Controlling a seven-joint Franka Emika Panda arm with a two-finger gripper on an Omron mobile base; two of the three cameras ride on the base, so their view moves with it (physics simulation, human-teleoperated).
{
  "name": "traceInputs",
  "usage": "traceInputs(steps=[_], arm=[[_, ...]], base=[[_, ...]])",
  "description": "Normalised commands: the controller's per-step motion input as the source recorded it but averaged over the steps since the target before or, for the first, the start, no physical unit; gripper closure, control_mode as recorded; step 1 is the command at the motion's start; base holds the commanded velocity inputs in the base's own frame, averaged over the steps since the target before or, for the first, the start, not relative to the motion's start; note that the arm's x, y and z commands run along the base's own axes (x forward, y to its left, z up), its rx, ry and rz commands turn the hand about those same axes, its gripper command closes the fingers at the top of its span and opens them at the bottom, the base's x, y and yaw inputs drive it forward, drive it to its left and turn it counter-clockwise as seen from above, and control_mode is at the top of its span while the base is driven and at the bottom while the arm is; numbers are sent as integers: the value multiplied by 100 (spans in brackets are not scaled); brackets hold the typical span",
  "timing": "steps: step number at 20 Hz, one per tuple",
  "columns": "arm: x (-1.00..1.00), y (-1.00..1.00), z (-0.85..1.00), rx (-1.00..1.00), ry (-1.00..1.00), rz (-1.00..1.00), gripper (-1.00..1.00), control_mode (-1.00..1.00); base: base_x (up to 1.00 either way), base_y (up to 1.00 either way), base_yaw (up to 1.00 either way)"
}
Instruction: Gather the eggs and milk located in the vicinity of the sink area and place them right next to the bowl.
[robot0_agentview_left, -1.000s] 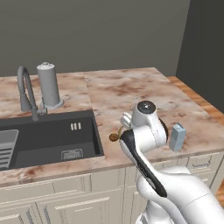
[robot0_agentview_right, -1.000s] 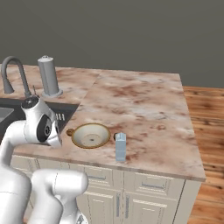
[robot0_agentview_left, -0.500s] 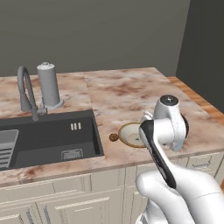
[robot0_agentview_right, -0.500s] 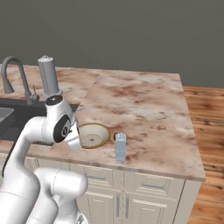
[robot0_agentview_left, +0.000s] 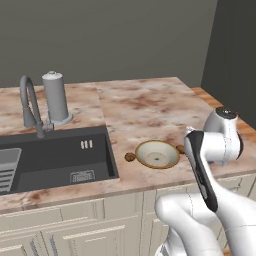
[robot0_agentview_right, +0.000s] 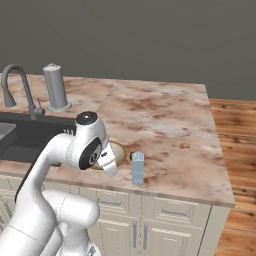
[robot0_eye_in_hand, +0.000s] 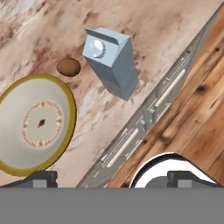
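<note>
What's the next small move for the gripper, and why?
Probably move on toward the milk to grasp it: the gripper is open and empty, the milk stands upright to the right of the bowl, and eggs lie on both sides of it. The milk still has to go right next to the bowl.

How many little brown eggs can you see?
2: one small brown oval egg left of the cream gold-rimmed bowl, another on its right. The arm may hide more.
</note>
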Motion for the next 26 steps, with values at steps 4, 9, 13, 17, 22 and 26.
traceInputs(steps=[4,9,13,17,22,26], arm=[[-6,-32,37,0,4,13,-100,-100],[0,-38,25,0,2,21,-100,-100],[0,-42,3,-3,4,32,-100,-100],[0,-34,0,-7,5,35,-100,-100],[17,-3,0,-8,11,34,-100,-100],[29,0,0,-9,5,32,-100,-100]], base=[[0,0,0],[0,0,0],[0,0,0],[0,0,0],[0,0,0],[0,0,0]])
